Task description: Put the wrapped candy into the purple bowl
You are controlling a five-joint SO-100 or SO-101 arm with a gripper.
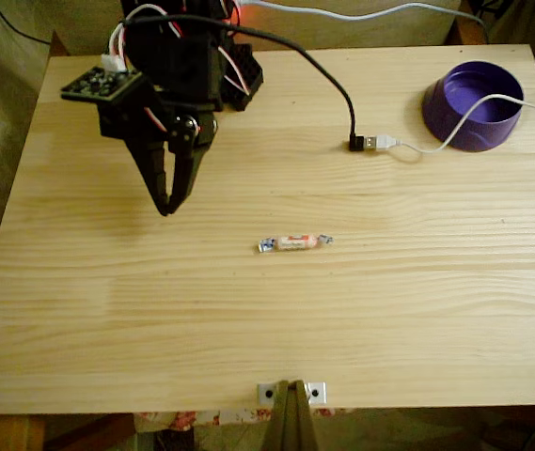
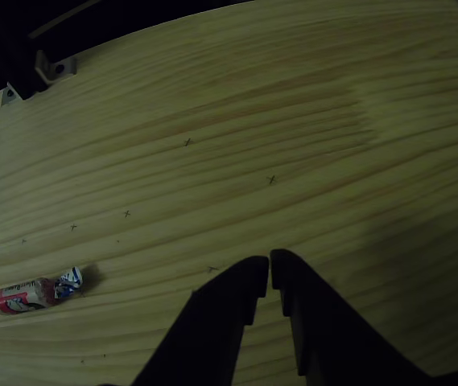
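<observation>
Wrapped candy (image 1: 293, 242) (image 2: 27, 294): flat on wooden table (image 1: 276, 310), mid-table. Gripper (image 1: 165, 210) (image 2: 270, 265): fingertips nearly together, holding nothing, left of candy in fixed view. Purple bowl (image 1: 474, 105): far right corner.

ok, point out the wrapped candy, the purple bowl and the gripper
wrapped candy (image 1: 293, 242): fixed view, pale middle of the wrapper.
purple bowl (image 1: 455, 115): fixed view, front outer wall.
gripper (image 2: 270, 272): other view, between the closed fingertips.

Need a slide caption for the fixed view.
Gripper shut above the table, candy lying mid-table, purple bowl at far right.
</observation>
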